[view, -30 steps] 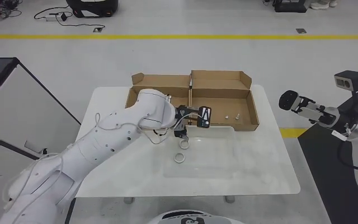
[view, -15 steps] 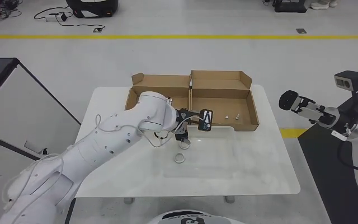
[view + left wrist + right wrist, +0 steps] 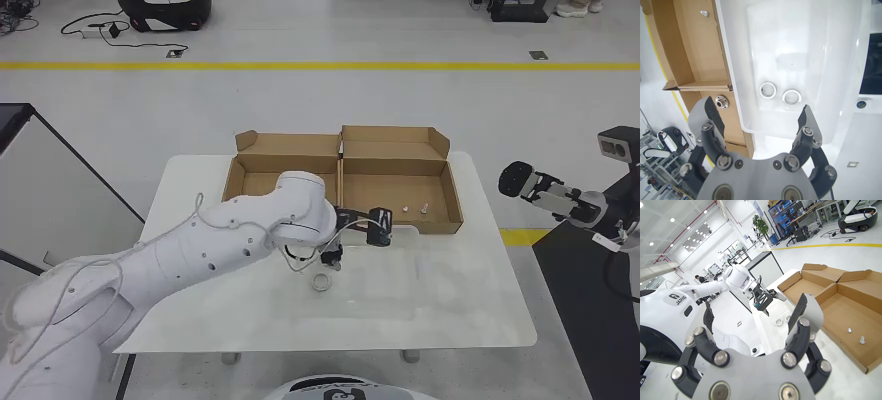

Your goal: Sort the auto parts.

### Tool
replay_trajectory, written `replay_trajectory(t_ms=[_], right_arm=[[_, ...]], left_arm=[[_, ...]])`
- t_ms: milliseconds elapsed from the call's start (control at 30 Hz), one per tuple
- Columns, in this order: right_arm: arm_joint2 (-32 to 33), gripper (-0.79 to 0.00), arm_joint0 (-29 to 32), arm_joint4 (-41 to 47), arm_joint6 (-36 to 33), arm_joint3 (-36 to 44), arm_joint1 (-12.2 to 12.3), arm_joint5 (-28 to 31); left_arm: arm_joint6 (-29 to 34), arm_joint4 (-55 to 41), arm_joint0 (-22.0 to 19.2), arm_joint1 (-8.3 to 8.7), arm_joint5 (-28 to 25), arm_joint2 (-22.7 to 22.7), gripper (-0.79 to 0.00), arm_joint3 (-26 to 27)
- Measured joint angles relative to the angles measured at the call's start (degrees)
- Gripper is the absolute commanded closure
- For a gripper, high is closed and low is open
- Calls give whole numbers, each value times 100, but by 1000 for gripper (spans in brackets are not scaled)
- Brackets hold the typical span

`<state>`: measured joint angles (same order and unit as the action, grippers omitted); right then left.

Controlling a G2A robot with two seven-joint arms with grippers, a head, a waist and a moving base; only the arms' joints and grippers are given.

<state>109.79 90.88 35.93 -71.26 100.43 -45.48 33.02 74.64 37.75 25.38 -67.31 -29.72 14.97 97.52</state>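
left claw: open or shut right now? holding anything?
Open and empty. In the left wrist view the left claw has its fingertips spread wide with nothing between them; two rings lie in the white tray.

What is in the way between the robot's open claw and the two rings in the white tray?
Nothing that shows. The left gripper hangs open above the tray. One ring and the other ring lie uncovered on the tray's floor, side by side and apart, straight ahead of the open fingers.
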Motion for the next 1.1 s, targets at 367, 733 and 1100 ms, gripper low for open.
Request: replay_trajectory(t_ms=[367, 733, 1100], right_arm=[[0, -785, 0, 0, 0, 0, 0, 0], [0, -785, 0, 0, 0, 0, 0, 0], [0, -785, 0, 0, 0, 0, 0, 0]], left_arm=[[266, -985, -653, -263, 270, -523, -785, -145], [58, -212, -155, -359, 60, -523, -733, -442], [-114, 103, 138, -295, -111, -523, -493, -538]])
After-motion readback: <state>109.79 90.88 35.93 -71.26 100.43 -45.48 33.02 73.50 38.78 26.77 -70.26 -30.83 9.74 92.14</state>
